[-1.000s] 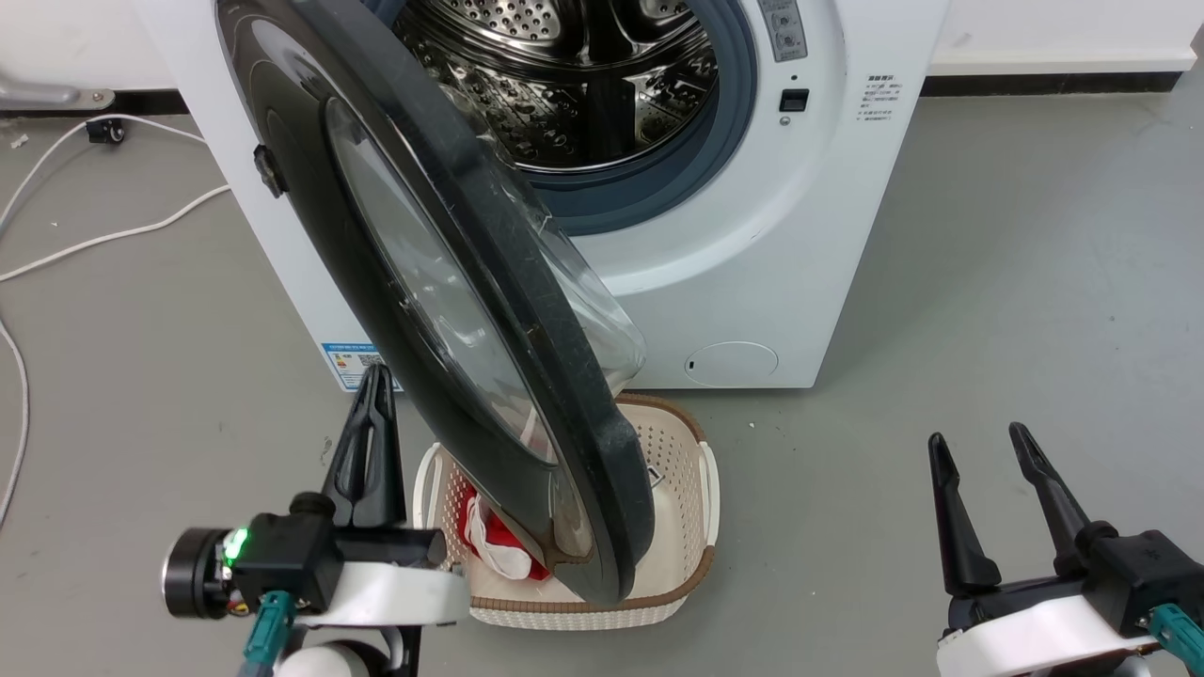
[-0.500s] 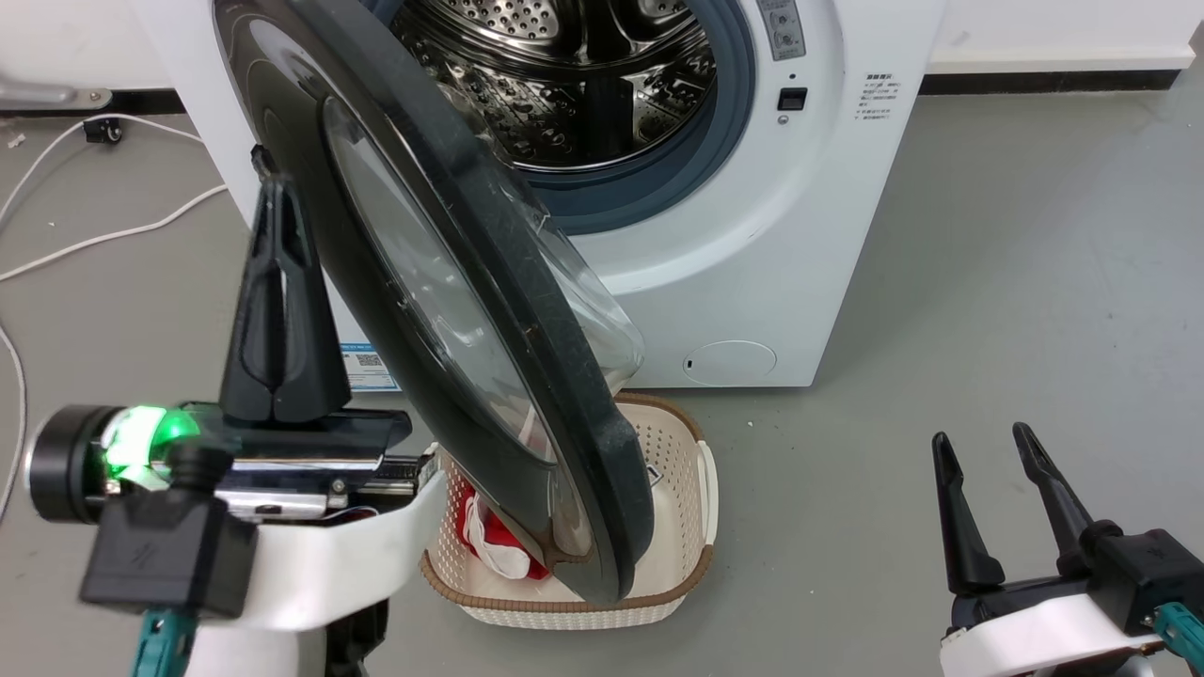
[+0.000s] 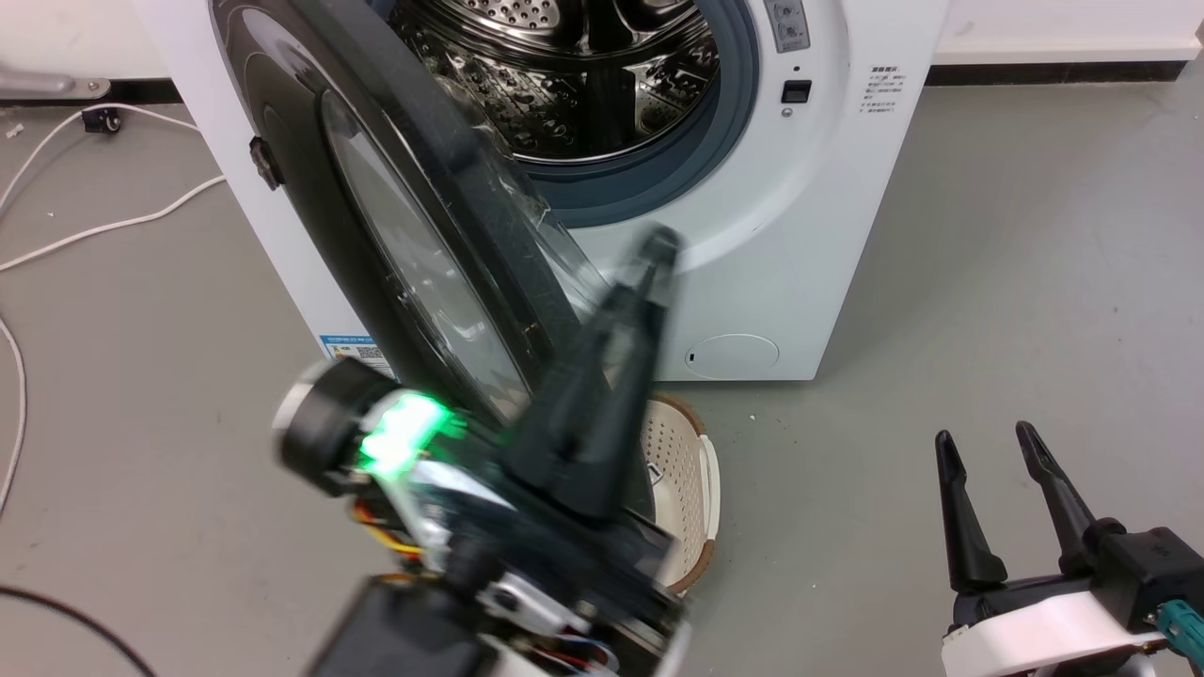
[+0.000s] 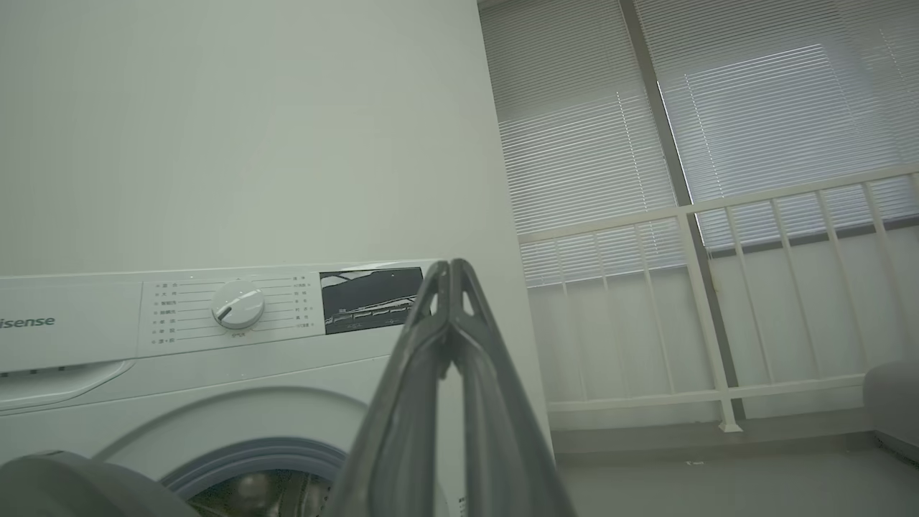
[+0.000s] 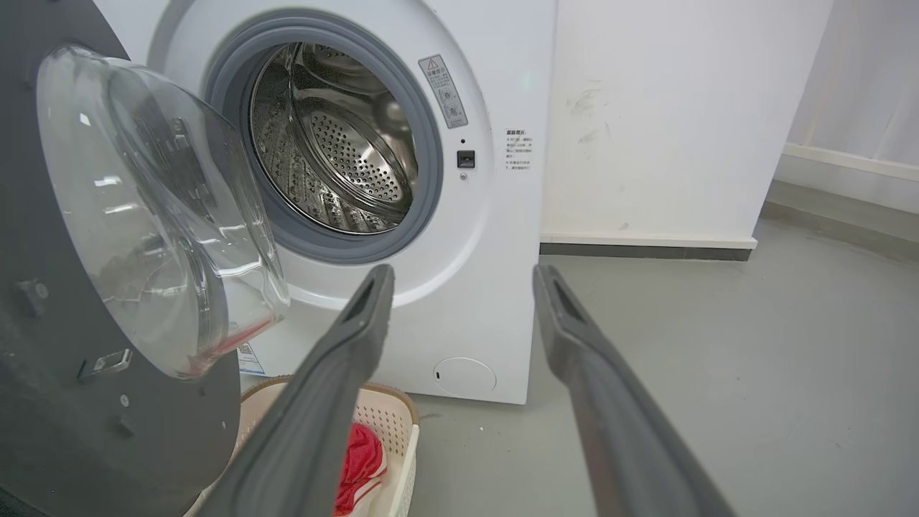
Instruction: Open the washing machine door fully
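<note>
Washing machine door (image 3: 376, 235), glossy black disc, bulging clear glass bowl

In the head view the left gripper (image 3: 657, 252) is a dark smear without sharp edges, and it covers the near rim of the door (image 3: 395, 235) and most of the basket (image 3: 685, 461) on the floor (image 3: 988, 282). The door's top and the washing machine (image 3: 818, 244) above its opening run off that view's top edge. The print on the label (image 3: 882, 89) right of the opening is too small to read.
</note>
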Available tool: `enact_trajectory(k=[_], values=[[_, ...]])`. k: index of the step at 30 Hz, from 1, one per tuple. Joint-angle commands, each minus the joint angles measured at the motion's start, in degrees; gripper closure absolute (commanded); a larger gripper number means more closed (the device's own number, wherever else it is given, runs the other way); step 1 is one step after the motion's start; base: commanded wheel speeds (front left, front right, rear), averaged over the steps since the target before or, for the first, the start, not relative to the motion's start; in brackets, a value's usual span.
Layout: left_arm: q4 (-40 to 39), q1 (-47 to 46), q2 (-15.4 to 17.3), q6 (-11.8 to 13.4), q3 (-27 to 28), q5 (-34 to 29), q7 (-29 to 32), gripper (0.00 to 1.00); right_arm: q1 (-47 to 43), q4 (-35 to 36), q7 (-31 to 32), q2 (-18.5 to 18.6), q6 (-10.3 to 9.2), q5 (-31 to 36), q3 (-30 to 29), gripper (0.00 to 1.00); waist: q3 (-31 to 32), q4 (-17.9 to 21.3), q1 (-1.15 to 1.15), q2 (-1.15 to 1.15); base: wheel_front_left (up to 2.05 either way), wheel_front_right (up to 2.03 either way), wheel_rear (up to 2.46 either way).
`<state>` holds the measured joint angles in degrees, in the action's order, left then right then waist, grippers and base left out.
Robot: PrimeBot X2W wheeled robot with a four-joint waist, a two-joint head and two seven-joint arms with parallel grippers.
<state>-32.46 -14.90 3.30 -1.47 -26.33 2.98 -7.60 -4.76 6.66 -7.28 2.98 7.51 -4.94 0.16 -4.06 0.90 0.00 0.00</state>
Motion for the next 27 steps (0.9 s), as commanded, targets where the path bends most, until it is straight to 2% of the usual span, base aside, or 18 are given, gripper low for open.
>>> enact_trajectory(k=[1,6,12,20,27], values=[[0.8,0.2,0.0,-0.8,-2.1,0.6,0.9,1.00,0.7,-0.1,-0.1,-0.2,-0.04,-0.2,-0.1,0.00,0.0,-0.1,0.00,0.00,0.00,0.00,0.00],[3.2,3.5,0.3,-2.3,-8.8,2.5,4.2,1.00,1.0,-0.1,0.0,-0.2,-0.04,-0.2,-0.1,0.00,-0.4,-0.3,0.00,0.00,0.00,0.00,0.00],[7.3,11.3,2.8,-1.7,-12.4,4.6,8.9,1.00,0.3,-0.5,0.3,-0.2,-0.04,-0.3,-0.1,0.00,-0.6,-1.3,0.00,0.00,0.00,0.00,0.00],[14.3,13.9,3.6,-1.4,-13.3,5.9,9.6,1.00,0.5,-0.7,0.7,-0.2,-0.04,0.1,1.5,0.00,-0.3,-1.4,0.00,0.00,0.00,0.00,0.00],[20.4,11.7,1.8,1.1,-11.7,6.4,6.2,1.00,0.7,-0.7,0.8,-0.2,-0.04,-0.1,2.0,0.00,-0.7,-0.3,0.00,0.00,0.00,0.00,0.00]])
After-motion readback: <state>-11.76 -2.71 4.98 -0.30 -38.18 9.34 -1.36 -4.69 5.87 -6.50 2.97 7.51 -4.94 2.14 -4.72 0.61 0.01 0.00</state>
